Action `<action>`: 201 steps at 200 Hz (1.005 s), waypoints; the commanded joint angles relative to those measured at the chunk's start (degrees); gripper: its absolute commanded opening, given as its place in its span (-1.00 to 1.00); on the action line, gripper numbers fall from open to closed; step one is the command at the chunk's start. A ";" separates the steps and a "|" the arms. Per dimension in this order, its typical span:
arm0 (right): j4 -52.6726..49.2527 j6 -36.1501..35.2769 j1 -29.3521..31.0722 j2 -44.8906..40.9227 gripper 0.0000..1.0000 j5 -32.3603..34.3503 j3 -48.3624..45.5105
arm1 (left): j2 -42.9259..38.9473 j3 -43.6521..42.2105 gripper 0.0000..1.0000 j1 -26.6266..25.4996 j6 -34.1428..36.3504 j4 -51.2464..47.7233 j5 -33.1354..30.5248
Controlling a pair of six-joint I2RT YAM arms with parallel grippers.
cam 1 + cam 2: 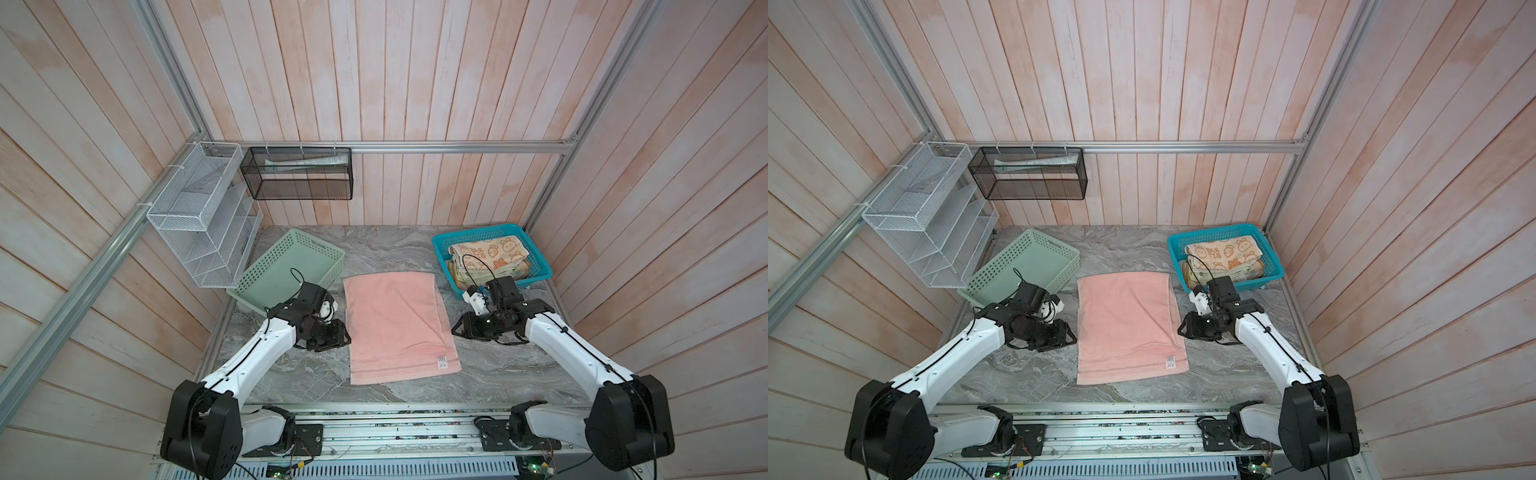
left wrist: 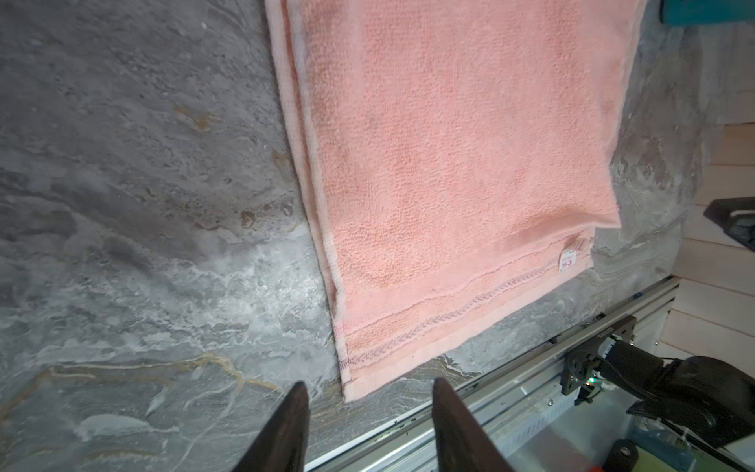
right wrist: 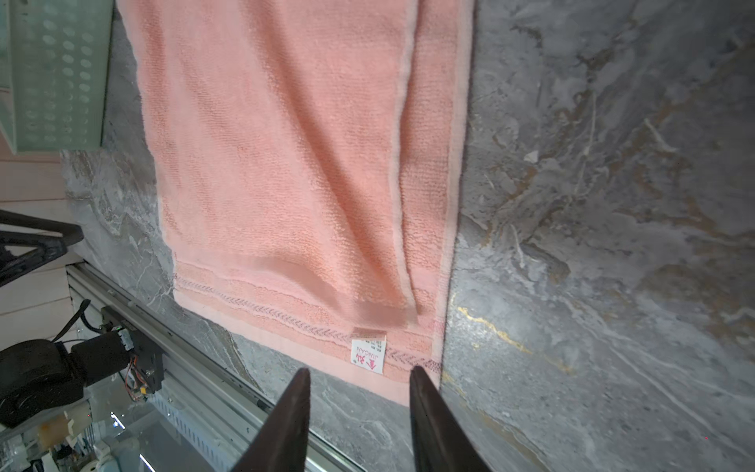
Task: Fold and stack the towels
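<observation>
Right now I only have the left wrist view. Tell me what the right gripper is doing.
Observer: The right gripper is open, holding nothing, aimed at the pink towel's near corner by the label.
Operator: Report the other towels.
Observer: They lie piled in the teal basket, the bunny towel on top.
Operator: Locate the green basket.
Observer: The mint-green basket stands on the left, beyond the left gripper.

Light: bright, even, diffuse, from overhead; no glare.
Shadows: faint, soft-edged, on the marble table point(image 1: 399, 253).
Top views: sharp; wall planks point(image 1: 415, 62) splay at the edges.
Wrist views: dimmer, warmer, corners stretched; salmon towel point(image 3: 286, 163) soft, smeared by its label point(image 3: 369, 356).
</observation>
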 commanded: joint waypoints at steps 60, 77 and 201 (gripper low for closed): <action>19.88 14.51 1.31 3.57 -0.15 -2.96 -13.17 | -3.47 -18.14 -0.17 -1.23 -23.50 25.01 7.12; 20.30 14.62 1.57 4.78 -0.11 -2.98 -13.22 | -1.85 -19.81 -0.17 -1.23 -24.68 27.99 7.31; 24.97 16.18 2.20 7.91 -0.09 -4.41 -12.01 | 4.32 -21.92 -0.37 0.27 -25.17 38.33 8.91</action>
